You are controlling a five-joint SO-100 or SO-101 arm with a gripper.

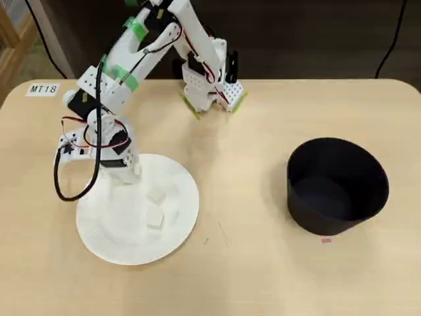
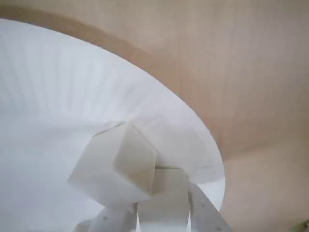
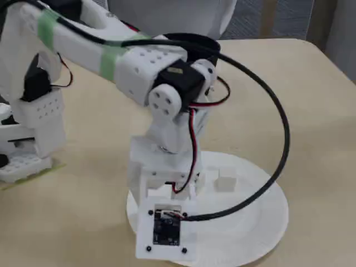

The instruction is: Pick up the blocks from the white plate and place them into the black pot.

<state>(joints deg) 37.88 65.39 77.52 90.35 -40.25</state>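
My gripper [image 2: 159, 212] sat low over the white plate [image 1: 99, 230], fingers pinching a tilted block [image 2: 116, 164]; the black pot [image 1: 337, 187] lay well right in the overhead view.

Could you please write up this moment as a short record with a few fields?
surface: pale wooden table
gripper: down over the white plate, a block right at its fingertips; grip unclear
blocks on plate: about three visible in the overhead view
black pot: to the right in the overhead view, looks empty
label: MT18 tag at table corner
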